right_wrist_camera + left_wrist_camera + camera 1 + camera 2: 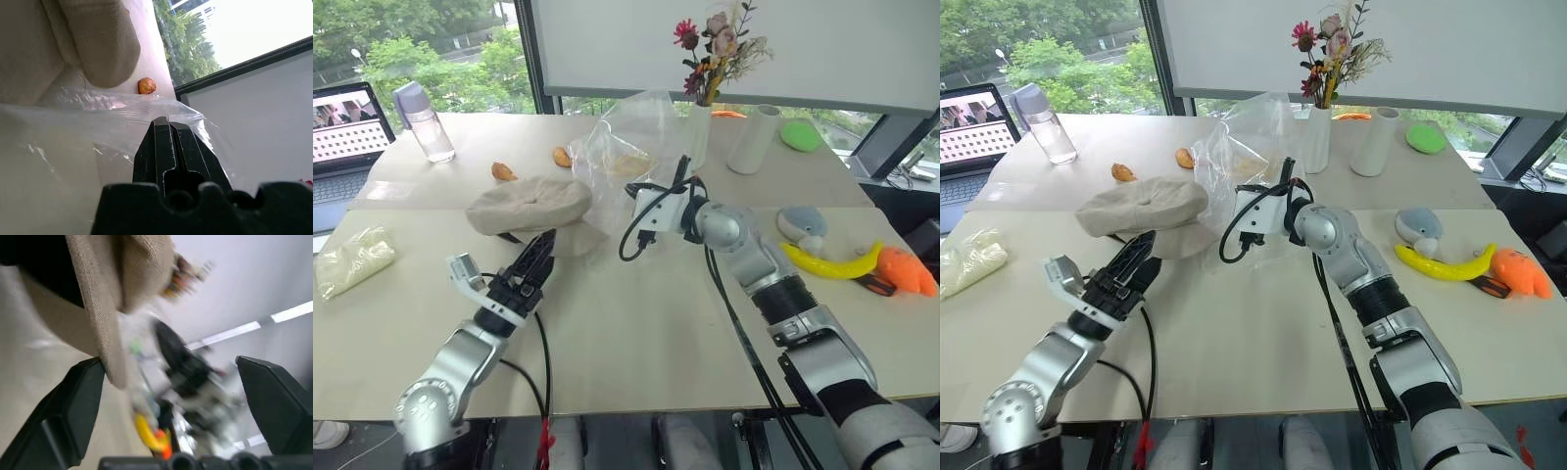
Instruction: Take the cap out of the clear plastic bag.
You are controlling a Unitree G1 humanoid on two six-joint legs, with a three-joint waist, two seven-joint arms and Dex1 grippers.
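Left end effector (544, 245) beside cap (530, 205)

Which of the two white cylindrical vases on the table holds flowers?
The narrower white vase beside the clear plastic bag; the wider white vase holds none.

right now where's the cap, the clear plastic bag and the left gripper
cap (530, 203): left eye view, on the crown's top.
clear plastic bag (631, 127): left eye view, on the raised upper part.
left gripper (540, 253): left eye view, midway between its open fingertips.

Beige cap (530, 204) beside lifted clear bag (625, 147)
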